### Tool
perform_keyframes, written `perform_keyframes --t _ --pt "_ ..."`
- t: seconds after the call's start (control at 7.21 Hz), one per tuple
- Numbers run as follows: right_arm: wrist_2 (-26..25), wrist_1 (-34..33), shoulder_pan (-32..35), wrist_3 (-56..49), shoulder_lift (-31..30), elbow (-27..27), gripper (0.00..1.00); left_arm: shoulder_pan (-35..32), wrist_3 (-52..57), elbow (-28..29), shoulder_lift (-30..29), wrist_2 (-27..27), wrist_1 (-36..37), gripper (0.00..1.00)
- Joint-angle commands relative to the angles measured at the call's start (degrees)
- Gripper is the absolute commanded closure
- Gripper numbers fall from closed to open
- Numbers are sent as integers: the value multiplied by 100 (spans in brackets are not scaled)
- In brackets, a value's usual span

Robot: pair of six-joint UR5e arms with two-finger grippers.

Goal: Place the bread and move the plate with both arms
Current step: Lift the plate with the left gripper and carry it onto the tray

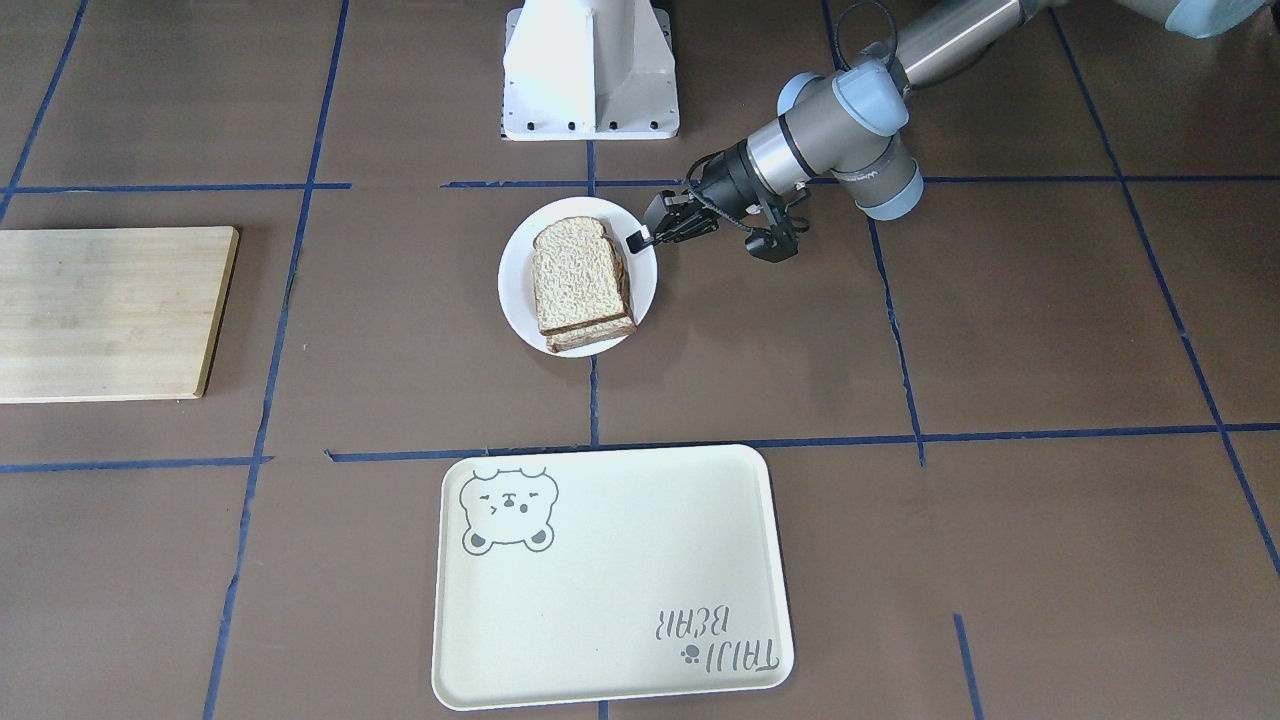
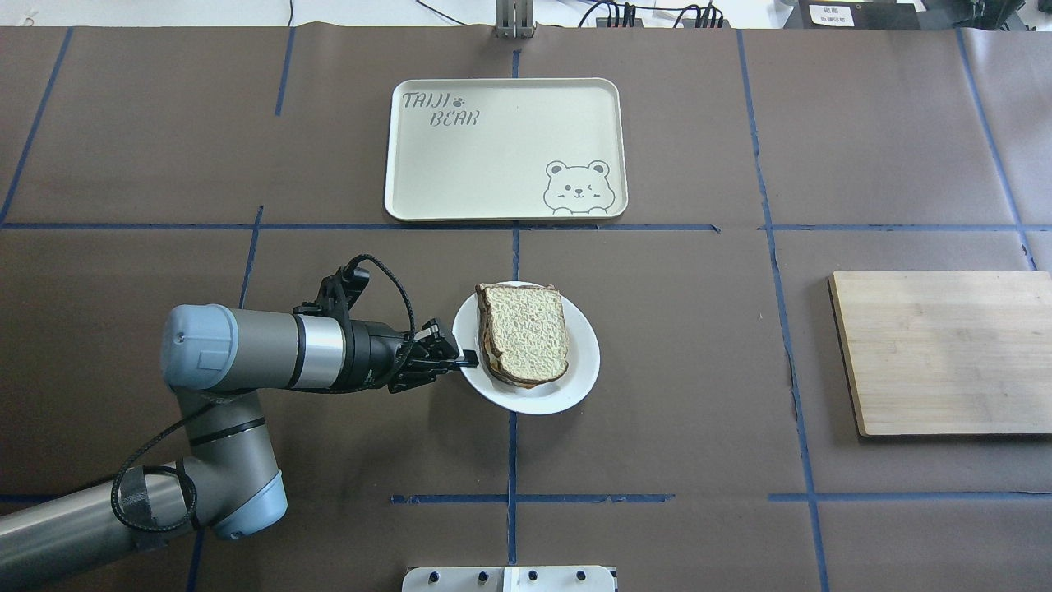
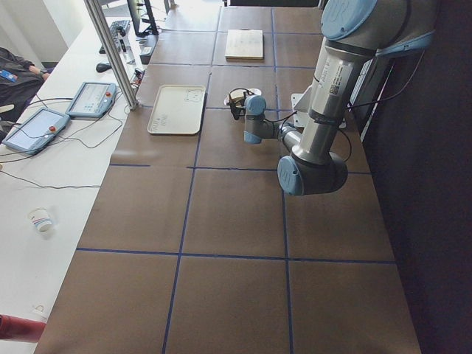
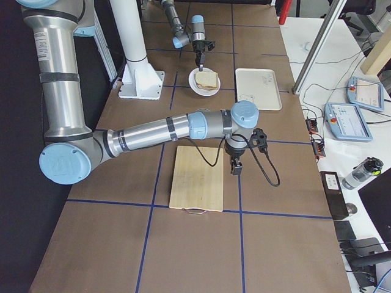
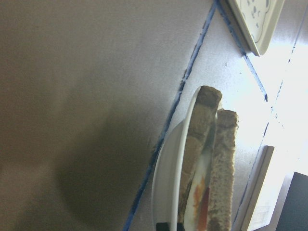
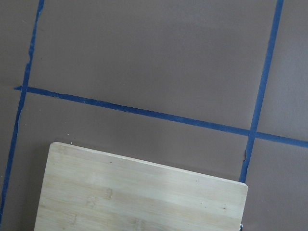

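Bread (image 2: 526, 333) lies on the small white plate (image 2: 579, 374) in the middle of the table, between the bear tray (image 2: 493, 164) on the far side and the wooden cutting board (image 2: 945, 353) off to the right. It is a domed, dark-crusted slice stacked a little askew on a second slice. My left wrist view shows something pale and reddish between the two.

My left gripper (image 2: 460, 358) comes in low from the left. Its jaws are drawn nearly together on the plate's left rim, with the edge pinched between the fingertips.

My right gripper (image 4: 235, 166) hangs above the table just off the board's edge. I cannot tell whether its jaws are apart or closed, and I see nothing in them.

I judge the plate to be stiff, smooth and likely slippery under my pads. Held by one edge only, it will want to tip away from me. The bread is light, soft and loose, so any tilt or jerk could slide the top slice off. I would hold deep on the rim, keep the plate level and move it slowly. The bread itself should be left alone, since squeezing it would crush the crumb.
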Motion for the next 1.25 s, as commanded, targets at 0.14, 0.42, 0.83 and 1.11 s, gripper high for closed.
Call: perform_keyframes --t 0.14,0.42,0.83,1.11 --pt "-94 -4 27 -3 -7 -5 0 -163 -342 49 -331 832 -209 100" --pt "-94 5 45 -3 2 -5 0 -294 -884 459 -796 1667 -201 100" --pt "-103 5 45 -3 2 -13 0 -697 -1527 2135 -1772 2206 -192 100" --pt "-103 5 36 6 11 -13 0 -883 -1696 3253 -2353 2425 -192 100"
